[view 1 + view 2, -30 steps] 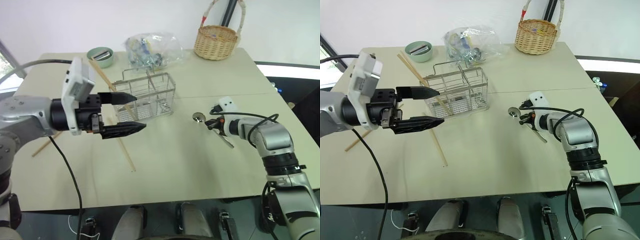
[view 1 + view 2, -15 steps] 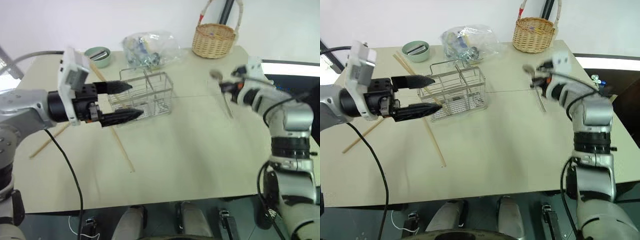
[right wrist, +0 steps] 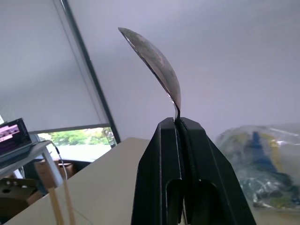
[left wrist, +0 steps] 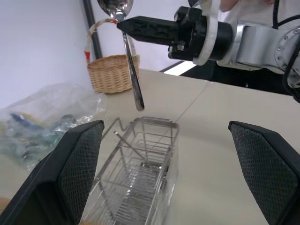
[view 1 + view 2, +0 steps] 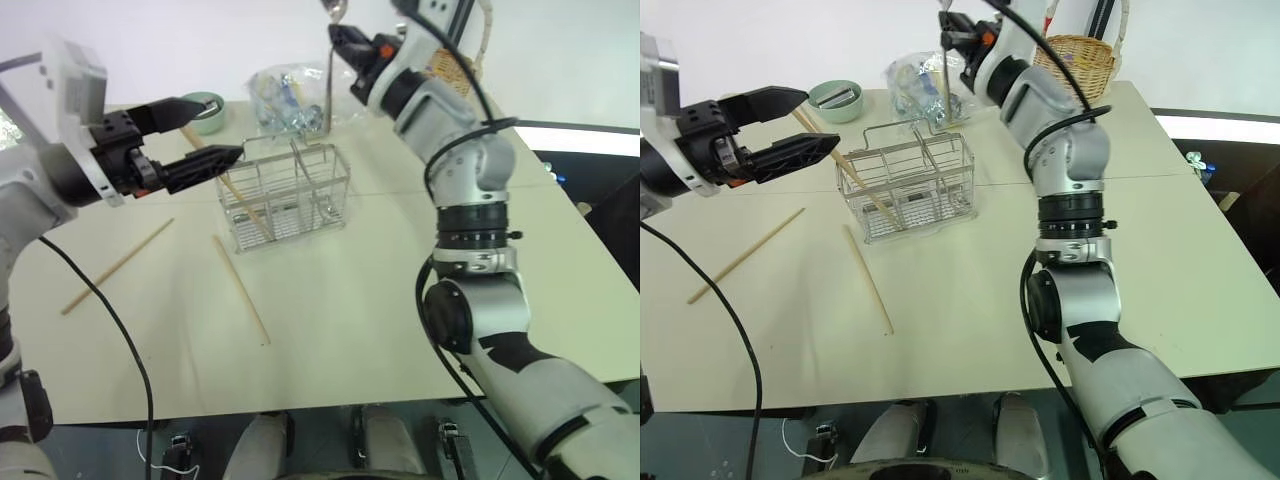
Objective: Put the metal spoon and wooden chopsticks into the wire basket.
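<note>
My right gripper (image 5: 338,36) is raised high and shut on the metal spoon (image 5: 328,90) just under its bowl. The spoon's handle hangs straight down above the far end of the wire basket (image 5: 285,195). The right wrist view shows the spoon's bowl (image 3: 157,61) rising from the closed fingertips. My left gripper (image 5: 200,135) hovers open to the left of the basket, holding nothing. Two wooden chopsticks lean inside the basket. Another chopstick (image 5: 868,280) lies on the table in front of it, and a fourth chopstick (image 5: 745,255) lies further left.
A round wicker basket (image 5: 1080,65) stands at the table's far right behind my right arm. A clear plastic bag (image 5: 915,85) of items and a green bowl (image 5: 835,100) sit along the far edge behind the wire basket.
My right arm has swung up and to the left with the spoon, from low over the table's right side to above the wire basket. My open left gripper has drawn back to the left.
</note>
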### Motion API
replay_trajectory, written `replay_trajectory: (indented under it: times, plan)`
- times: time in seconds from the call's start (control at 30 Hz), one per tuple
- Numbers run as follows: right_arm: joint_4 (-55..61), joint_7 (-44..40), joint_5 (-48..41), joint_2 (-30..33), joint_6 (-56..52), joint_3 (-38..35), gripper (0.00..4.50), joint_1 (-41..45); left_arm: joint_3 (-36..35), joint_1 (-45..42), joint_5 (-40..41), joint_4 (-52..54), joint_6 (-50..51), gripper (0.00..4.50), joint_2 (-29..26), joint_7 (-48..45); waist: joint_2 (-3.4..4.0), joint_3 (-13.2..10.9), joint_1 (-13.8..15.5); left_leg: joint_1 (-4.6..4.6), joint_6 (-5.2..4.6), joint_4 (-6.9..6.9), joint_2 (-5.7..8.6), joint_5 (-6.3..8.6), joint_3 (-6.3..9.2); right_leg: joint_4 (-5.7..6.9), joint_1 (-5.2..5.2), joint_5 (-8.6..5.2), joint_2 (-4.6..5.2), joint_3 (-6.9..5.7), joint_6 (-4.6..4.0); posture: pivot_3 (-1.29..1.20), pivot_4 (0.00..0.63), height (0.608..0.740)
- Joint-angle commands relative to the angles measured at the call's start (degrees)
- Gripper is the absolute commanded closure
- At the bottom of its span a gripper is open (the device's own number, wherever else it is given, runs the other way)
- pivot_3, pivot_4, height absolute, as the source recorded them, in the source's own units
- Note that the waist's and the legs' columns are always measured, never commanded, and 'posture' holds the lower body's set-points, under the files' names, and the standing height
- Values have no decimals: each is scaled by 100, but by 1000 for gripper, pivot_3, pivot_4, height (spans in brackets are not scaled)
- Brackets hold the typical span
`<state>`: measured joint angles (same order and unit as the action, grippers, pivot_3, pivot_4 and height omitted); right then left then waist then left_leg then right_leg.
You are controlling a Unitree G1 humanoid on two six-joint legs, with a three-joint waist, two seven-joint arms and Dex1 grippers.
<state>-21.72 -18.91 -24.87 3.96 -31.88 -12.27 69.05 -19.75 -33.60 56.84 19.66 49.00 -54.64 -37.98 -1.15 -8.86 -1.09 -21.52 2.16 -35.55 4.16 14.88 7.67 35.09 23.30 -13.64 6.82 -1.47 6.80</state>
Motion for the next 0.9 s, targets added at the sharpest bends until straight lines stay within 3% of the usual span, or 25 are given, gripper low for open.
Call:
replay_trajectory:
  times: [0.03,0.33,0.43,0.6,0.77,0.9]
  plan:
    - [209,-94,-78,-132,123,128,4468,-109,-398,38,21,163,-59,0,-50,137,0,0,-14,0,0,0,0,0,0,0,1,0,-1,0,0,0,150,688]
    - [440,-123,3,-221,-48,511,4468,-1039,-641,138,108,254,34,0,-108,252,-1,1,-13,9,10,-1,0,-6,0,1,-4,0,-4,0,-1,0,150,688]
    - [559,19,28,-222,-109,564,3536,-1219,-593,65,96,205,29,0,-119,262,0,0,-19,8,10,-1,0,-6,-1,2,-6,0,-5,1,-1,0,150,688]
    - [725,166,79,-66,-129,487,1088,-1266,-471,-36,-15,87,-43,0,-111,193,0,0,-16,6,12,-1,0,-7,-1,2,-5,0,-6,2,-2,0,150,688]
    - [1183,-369,-144,658,-319,344,1088,-1123,-408,-55,-222,-64,-154,0,-95,133,0,0,17,7,12,-4,1,-7,0,0,-4,0,-5,1,-1,0,150,688]
    - [1916,-1701,-835,1725,-814,286,1088,-995,-485,138,-587,-372,-264,0,-179,94,2,-2,3,1,11,-2,2,-7,-3,-1,-20,0,-4,1,-1,0,150,688]
